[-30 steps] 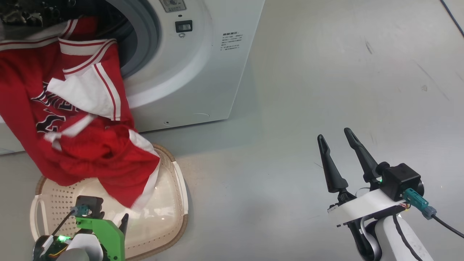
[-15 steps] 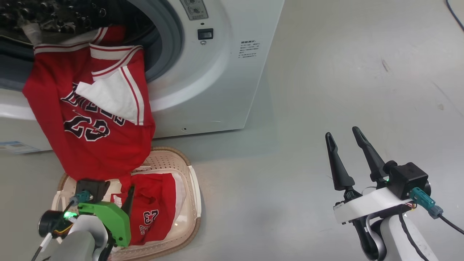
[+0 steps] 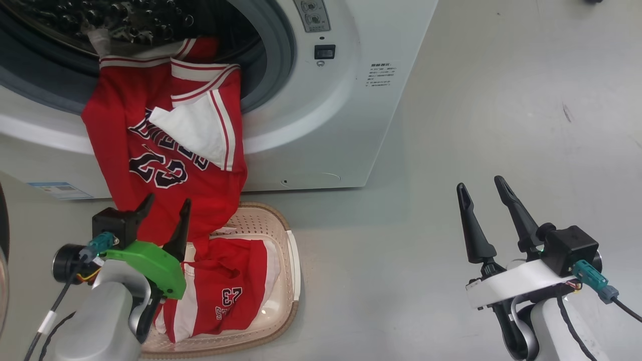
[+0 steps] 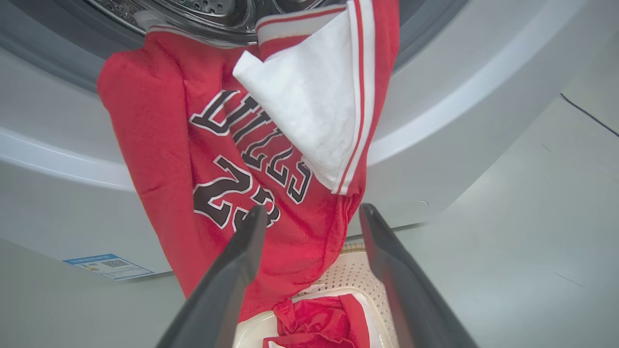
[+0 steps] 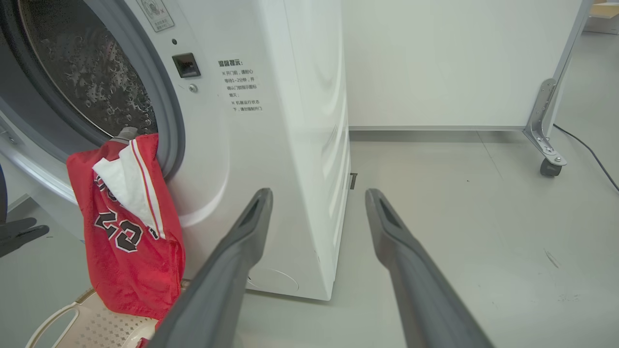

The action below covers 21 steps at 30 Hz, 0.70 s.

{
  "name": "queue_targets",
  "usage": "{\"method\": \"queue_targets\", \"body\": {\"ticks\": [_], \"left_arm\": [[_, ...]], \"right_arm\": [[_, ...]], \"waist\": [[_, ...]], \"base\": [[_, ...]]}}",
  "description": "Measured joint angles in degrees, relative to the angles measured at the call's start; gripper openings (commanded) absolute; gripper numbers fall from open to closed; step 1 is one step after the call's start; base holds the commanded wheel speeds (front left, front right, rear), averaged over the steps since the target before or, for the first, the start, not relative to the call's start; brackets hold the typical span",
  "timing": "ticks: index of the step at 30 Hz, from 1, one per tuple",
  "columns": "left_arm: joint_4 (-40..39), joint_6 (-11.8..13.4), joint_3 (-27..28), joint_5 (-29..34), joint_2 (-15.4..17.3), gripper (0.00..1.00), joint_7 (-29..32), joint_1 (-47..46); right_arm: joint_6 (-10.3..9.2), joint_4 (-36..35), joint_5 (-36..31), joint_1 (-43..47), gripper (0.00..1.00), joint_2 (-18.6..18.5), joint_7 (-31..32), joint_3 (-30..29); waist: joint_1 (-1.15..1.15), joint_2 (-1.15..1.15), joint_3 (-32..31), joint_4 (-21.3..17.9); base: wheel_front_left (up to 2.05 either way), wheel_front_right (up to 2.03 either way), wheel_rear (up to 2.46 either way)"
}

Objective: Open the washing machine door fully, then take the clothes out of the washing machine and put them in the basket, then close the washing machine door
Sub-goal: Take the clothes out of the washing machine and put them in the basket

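Since a second ago, one red garment (image 3: 225,291) has dropped from the hanging bundle into the basket, and the left gripper (image 3: 168,199) has risen from low over the basket; the camera has also turned.

The big white front-loading washing machine (image 3: 351,125) stands open. A bright red sports jersey (image 3: 150,150) with a white panel and black-and-white lettering hangs from its perforated steel drum (image 3: 125,20) over the front. Its long axis is vertical and its hem reaches the small cream perforated plastic basket (image 3: 293,260) with a brown rim.

The left gripper is the nearer one. Its jaws stand apart and hold nothing, and the jersey's lower part lies just ahead of the tips and below them. The right gripper (image 3: 479,183), also spread and empty, waits well apart over the grey floor (image 3: 501,100).
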Motion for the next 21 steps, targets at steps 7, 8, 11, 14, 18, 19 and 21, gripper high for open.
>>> {"method": "queue_targets", "body": {"ticks": [7,8,11,14,18,19,21], "left_arm": [[-7.3,0.0,2.2,0.9,0.7,1.00,-0.2,0.7],[-9.0,0.0,3.1,0.8,0.7,1.00,-0.2,0.9],[-13.5,0.3,5.1,0.8,0.6,1.00,-0.2,1.9],[-16.5,0.8,6.2,0.8,0.0,1.00,-0.2,4.1],[-20.4,1.2,6.8,1.6,-0.6,1.00,-0.2,7.1],[-21.2,1.4,7.1,1.6,-0.7,1.00,-0.2,7.6],[-22.7,1.6,7.5,1.7,-1.0,1.00,-0.2,8.6]], "right_arm": [[0.00,0.0,0.0,0.1,1.00,0.0,0.0,-0.1],[0.01,0.0,0.0,0.2,1.00,0.0,0.0,0.0],[0.01,-0.1,0.0,0.3,1.00,0.0,0.0,0.0],[0.03,-0.3,0.0,0.6,1.00,0.0,0.0,-0.1],[0.07,-0.3,0.0,1.2,1.00,0.0,0.0,-0.2],[0.07,-0.4,0.0,1.2,1.00,0.0,0.0,-0.2],[0.07,-0.5,0.0,1.2,1.00,0.0,0.0,-0.3]], "waist": [[0.00,0.00,-1.5,1.4],[0.00,0.00,-1.6,1.6],[0.00,0.00,-1.9,1.8],[0.00,0.00,-2.1,2.0],[0.00,0.00,-2.4,2.0],[0.00,0.00,-2.4,2.0],[0.00,0.00,-2.5,2.0]], "base": [[0.00,0.00,0.00],[0.00,0.00,0.00],[0.00,0.00,0.00],[0.00,0.00,0.00],[0.00,0.00,0.00],[0.00,0.00,0.00],[0.00,0.00,0.00]]}}
